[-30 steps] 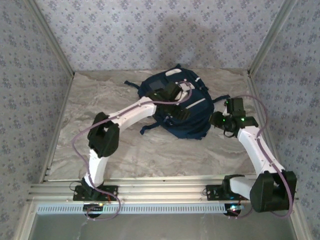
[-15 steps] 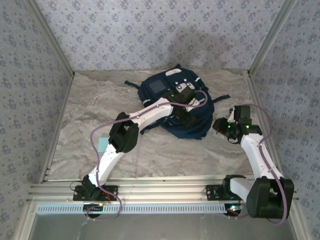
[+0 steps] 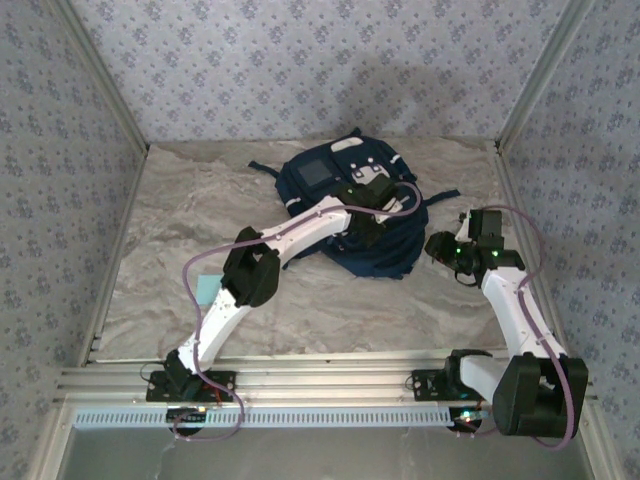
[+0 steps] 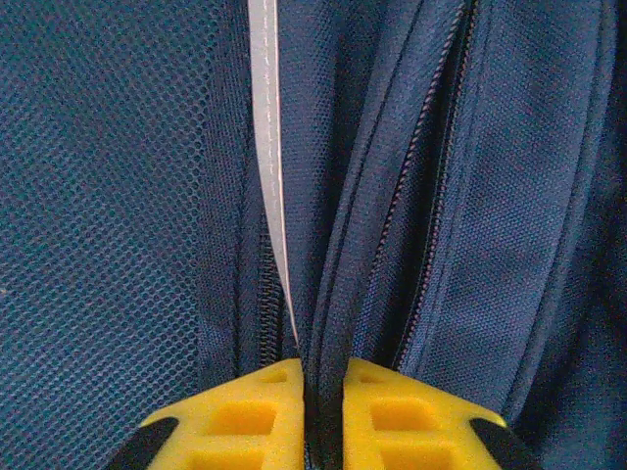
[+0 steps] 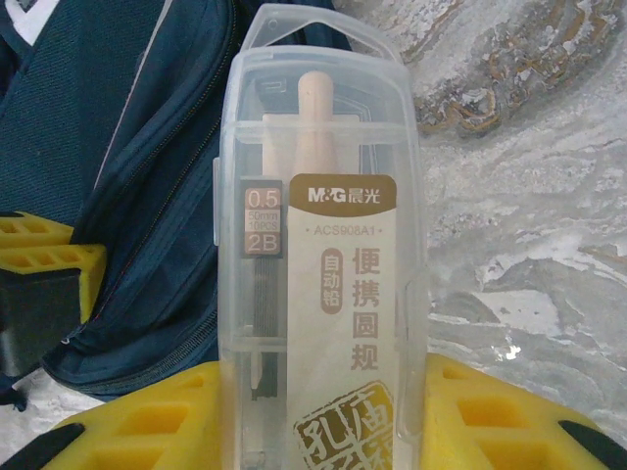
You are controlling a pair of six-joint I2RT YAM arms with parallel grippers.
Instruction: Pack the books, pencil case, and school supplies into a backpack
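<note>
- Nearest in, down-left of the large navy-blue fabric backpack [image 3: 395, 255]: small flat light-blue square pad [image 3: 204, 291] lying on the marble-patterned tabletop [image 3: 330, 310], partly hidden behind the left arm [image 3: 250, 270].
- Just off the backpack's right edge: right gripper [image 3: 443, 248] clamped on a translucent plastic case [image 5: 323, 245]. Case upright, tan label, "0.5" and "2B" printed on it, yellow pads [image 5: 490, 411] squeezing both sides.
- Up on the backpack, about mid-panel: left gripper [image 3: 362, 228] pressed right down, yellow fingers [image 4: 245, 421] closed tight. Pinching a narrow fold of navy cloth, with a zip [image 4: 431, 176] just to one side and a white stripe [image 4: 266, 147] running into the pinch.
- At the backpack's far end: grey square patch [image 3: 316, 172] facing up, white trim just past it.
</note>
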